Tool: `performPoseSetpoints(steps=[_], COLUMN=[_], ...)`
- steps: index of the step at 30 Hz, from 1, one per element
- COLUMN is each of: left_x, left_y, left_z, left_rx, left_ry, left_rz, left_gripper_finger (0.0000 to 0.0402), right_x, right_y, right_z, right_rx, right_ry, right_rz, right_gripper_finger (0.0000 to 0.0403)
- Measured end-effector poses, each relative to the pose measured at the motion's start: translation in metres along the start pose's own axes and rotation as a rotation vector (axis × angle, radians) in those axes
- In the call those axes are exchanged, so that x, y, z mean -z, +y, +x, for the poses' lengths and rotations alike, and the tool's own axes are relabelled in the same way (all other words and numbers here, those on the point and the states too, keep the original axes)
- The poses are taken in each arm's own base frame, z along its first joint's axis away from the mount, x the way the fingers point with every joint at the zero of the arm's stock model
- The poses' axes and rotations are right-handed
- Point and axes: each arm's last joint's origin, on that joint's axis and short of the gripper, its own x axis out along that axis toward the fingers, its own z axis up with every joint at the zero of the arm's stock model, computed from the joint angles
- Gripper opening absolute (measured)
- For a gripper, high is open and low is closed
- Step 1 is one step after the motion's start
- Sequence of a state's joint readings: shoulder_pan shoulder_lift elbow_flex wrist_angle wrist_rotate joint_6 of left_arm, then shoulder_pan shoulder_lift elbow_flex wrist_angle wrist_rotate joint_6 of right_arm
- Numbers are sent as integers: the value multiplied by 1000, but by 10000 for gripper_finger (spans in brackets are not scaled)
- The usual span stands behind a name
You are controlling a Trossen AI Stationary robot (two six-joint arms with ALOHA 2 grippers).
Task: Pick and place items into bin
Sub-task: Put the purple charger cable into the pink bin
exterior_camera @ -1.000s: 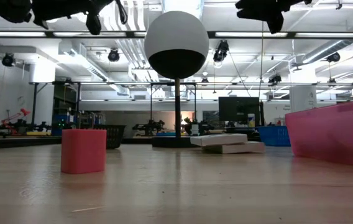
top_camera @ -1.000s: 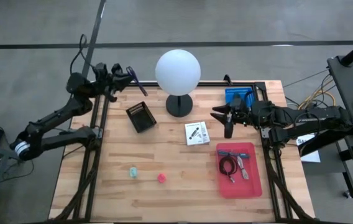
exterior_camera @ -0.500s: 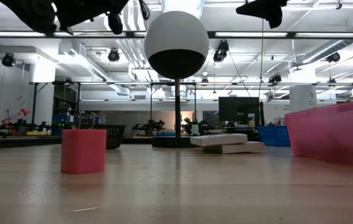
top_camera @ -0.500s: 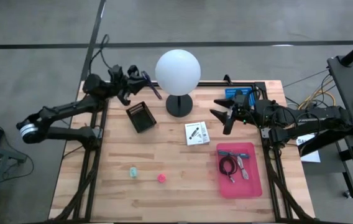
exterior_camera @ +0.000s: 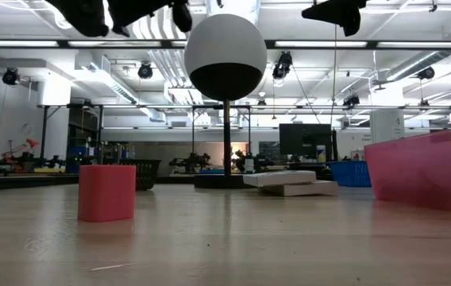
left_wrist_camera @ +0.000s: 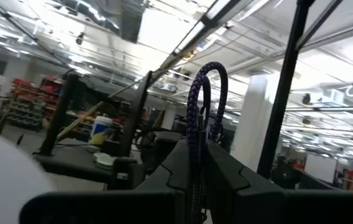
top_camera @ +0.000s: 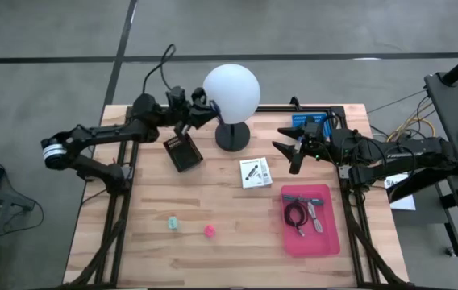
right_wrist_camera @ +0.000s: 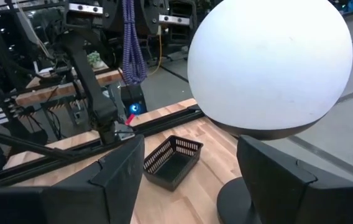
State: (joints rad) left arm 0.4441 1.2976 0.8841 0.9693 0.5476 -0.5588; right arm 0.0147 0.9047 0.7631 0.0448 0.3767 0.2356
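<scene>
From above, the lamp's globe (top_camera: 231, 93) covers its stem and part of its base. The printing on the white card (top_camera: 255, 172) is too small to read. The things lying in the pink bin (top_camera: 331, 238) are tangled and too small to separate, and the green block (top_camera: 173, 222) and pink block (top_camera: 210, 230) show no detail. In the low view both arms are cut off by the top edge, and the bin's wall hides what lies inside. In the left wrist view the purple cord (left_wrist_camera: 202, 109) disappears down between the jaws.
</scene>
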Motion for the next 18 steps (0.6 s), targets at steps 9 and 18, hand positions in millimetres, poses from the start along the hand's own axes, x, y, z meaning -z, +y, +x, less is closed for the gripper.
performPoseSetpoints(steps=[9,18], left_x=[10,17], left_y=[1,8], left_z=[42,63], left_rx=[92,133], left_ry=[23,39], left_rz=[90,83], left_gripper_finger=[8,8], right_x=[-10,-3], right_y=[6,15], right_z=[2,23], right_rx=[-104,-192], right_ry=[-101,-115], right_rz=[25,-46], right_gripper_finger=[248,245])
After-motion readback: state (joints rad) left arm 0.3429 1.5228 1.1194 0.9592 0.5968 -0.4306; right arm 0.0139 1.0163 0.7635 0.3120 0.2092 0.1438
